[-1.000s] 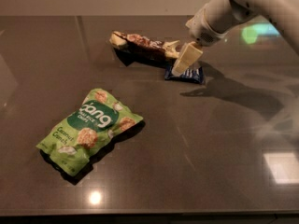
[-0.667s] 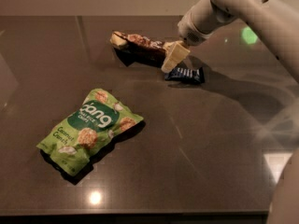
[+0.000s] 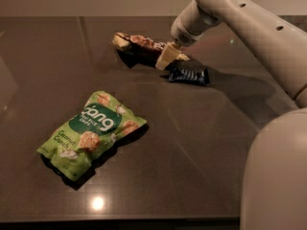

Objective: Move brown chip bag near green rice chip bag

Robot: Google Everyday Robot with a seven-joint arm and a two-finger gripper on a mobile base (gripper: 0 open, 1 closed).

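Observation:
The brown chip bag (image 3: 139, 45) lies at the back of the dark table, long and dark with cream ends. My gripper (image 3: 168, 56) is down at the bag's right end, coming in from the upper right on the white arm, and it hides that end. The green rice chip bag (image 3: 93, 133) lies flat at the front left, well apart from the brown bag.
A small dark-blue candy bar wrapper (image 3: 189, 75) lies just right of and below the gripper. The white arm (image 3: 249, 28) crosses the upper right and the robot's body (image 3: 276, 176) fills the lower right. The table's front edge (image 3: 120, 220) runs along the bottom.
The gripper has moved left, from over the dark-blue wrapper to the right end of the brown chip bag. The bags and the wrapper have not moved.

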